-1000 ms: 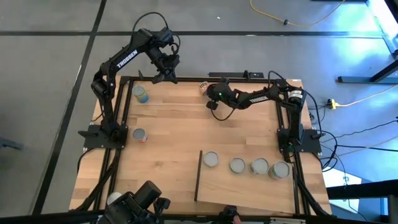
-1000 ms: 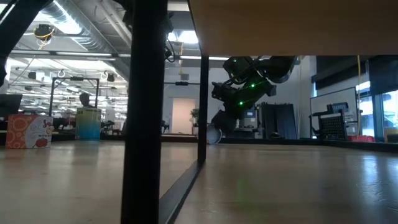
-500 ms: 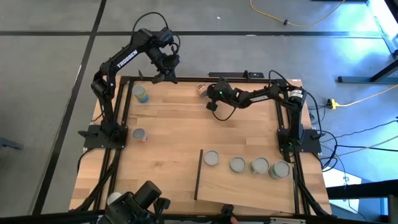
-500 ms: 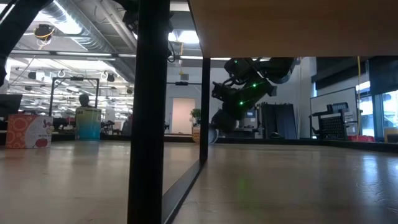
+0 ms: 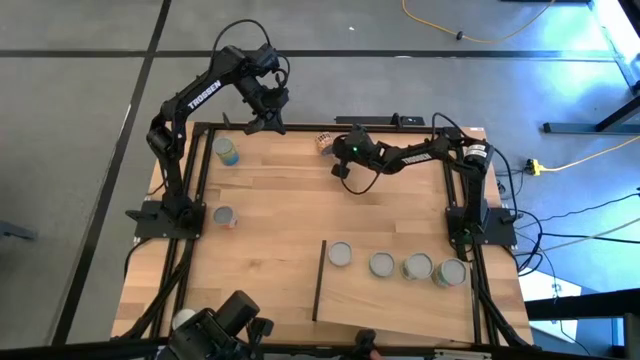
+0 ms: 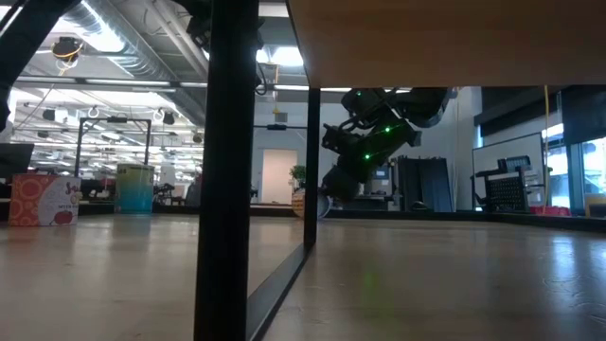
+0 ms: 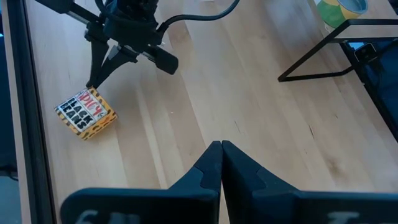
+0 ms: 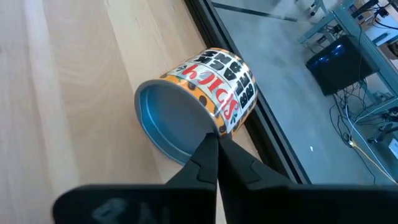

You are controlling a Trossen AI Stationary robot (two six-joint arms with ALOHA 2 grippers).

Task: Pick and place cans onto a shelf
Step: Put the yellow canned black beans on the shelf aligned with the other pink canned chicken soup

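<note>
Orange-labelled tipped can [image 8: 198, 93] pinched by the right gripper [image 8: 216, 144], fingers closed on its rim.
Left gripper [image 7: 221, 151] is held closed, waiting.

Both arms are matte black, built of boxy links joined by rounded joint housings. The left arm [image 5: 196, 98] carries white "TROSSEN" lettering along its upper link; black cables loop loosely above its wrist. The right arm [image 5: 415, 155] bears smaller white lettering on its forearm link and a green indicator light behind the jaws. The fingers [image 7: 239, 171] are dark, flat, wedge-shaped plastic tapering to points.
</note>
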